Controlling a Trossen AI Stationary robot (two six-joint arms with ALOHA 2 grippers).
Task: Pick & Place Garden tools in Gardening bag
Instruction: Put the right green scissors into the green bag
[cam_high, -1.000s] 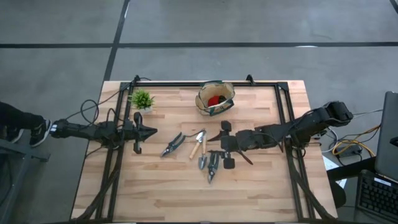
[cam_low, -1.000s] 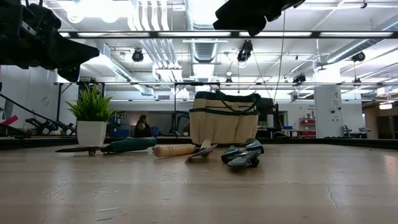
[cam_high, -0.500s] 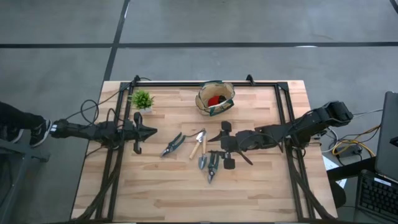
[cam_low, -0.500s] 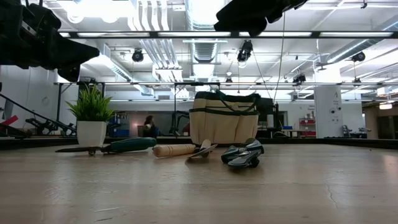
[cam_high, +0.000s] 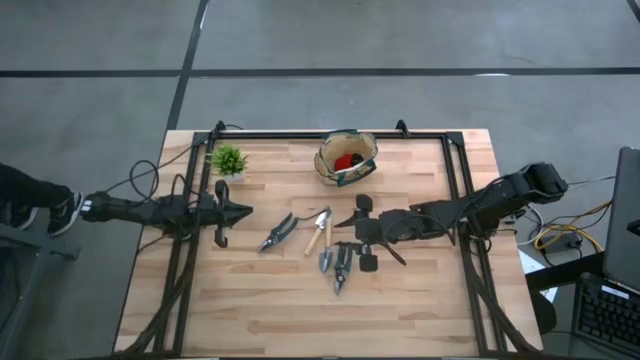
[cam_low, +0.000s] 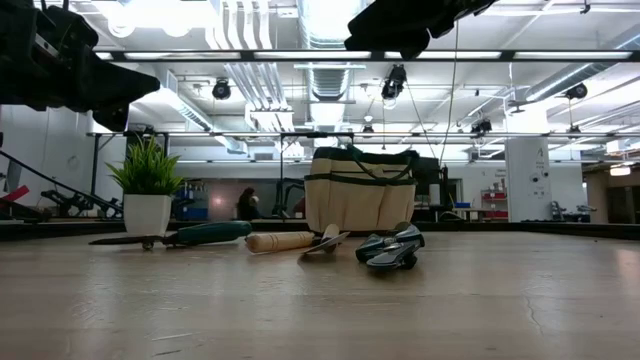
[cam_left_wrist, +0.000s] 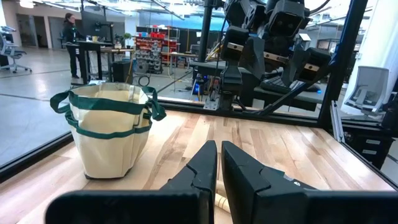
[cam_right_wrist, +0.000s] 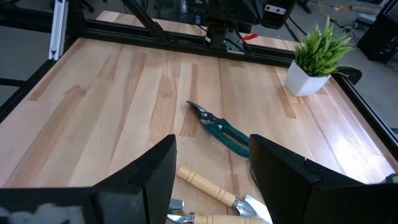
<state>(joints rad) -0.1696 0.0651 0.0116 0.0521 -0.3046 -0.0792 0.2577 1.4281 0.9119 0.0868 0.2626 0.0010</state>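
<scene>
The tan gardening bag (cam_high: 346, 157) with green trim stands at the table's far middle, with a red-headed piece (cam_high: 345, 160) inside it. A teal-handled pruner (cam_high: 278, 232), a wooden-handled trowel (cam_high: 318, 232) and a second pruner (cam_high: 343, 268) lie flat on the table's middle. My right gripper (cam_high: 350, 238) is open above the table, just right of the trowel and second pruner; the trowel (cam_right_wrist: 211, 186) shows between its fingers. My left gripper (cam_high: 245, 212) is shut and empty, above the table left of the teal pruner, and faces the right arm.
A small green potted plant (cam_high: 228, 160) stands at the far left, also in the low view (cam_low: 147, 190). A black frame (cam_high: 300, 135) runs along the table's far and side edges. Bare wood lies along the near edge (cam_high: 300, 320).
</scene>
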